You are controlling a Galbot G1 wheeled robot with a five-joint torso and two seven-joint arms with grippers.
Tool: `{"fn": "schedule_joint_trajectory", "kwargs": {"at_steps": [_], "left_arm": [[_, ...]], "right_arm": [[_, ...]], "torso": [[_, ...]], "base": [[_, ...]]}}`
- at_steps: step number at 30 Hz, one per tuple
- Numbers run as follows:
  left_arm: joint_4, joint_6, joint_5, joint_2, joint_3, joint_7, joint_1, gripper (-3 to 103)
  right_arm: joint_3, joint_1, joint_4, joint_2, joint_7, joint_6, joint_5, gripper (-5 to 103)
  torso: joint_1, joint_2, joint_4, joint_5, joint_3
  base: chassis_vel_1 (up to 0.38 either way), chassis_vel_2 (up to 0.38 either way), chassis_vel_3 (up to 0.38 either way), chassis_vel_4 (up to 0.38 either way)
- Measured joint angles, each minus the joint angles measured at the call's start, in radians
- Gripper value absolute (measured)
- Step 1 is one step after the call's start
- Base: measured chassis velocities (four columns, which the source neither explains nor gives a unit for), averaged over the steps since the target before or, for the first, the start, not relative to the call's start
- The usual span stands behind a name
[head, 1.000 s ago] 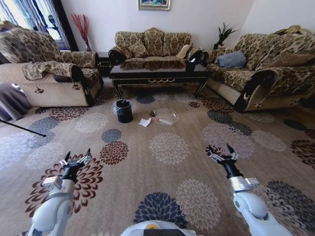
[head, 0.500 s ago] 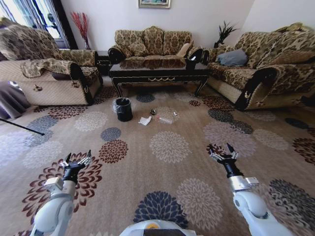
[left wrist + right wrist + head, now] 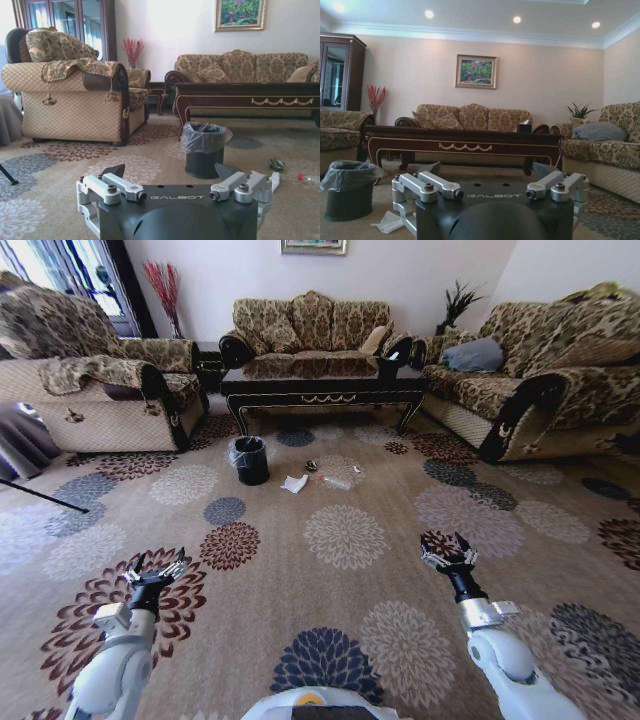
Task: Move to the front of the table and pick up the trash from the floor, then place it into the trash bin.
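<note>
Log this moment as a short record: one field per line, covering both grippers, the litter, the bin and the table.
left gripper: open, empty, held above the carpet, short of the litter
right gripper: open, empty, held above the carpet
trash bin: upright on the carpet before the table's left end, bag liner in place
table: beyond the bin, between the sofas
tissue: on the carpet, right of the bin
bottle: lying right of the tissue

A home living room: patterned sofas (image 3: pixel 312 328), floral carpet (image 3: pixel 340 540), framed painting (image 3: pixel 476 71)
</note>
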Motion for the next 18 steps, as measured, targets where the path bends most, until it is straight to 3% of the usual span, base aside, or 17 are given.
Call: {"fn": "schedule_joint_trajectory", "kwargs": {"at_steps": [15,18], "left_arm": [[0.01,0.001,0.002,-0.003,0.011,-0.011,-0.004,100],[-0.004,0.026,0.004,-0.002,0.008,-0.014,-0.002,100]], "right_arm": [[0.005,-0.005,0.006,0.014,0.02,-0.011,-0.013,100],[0.0,-0.005,0.006,0.017,0.019,-0.014,-0.017,100]], "torso": [[0.001,0.006,-0.0001,-0.0001,0.005],[0.001,0.006,0.0,0.0001,0.006]], "base": [[0.0,0.0,0.0,0.0],[0.0,0.0,0.0,0.0]]}}
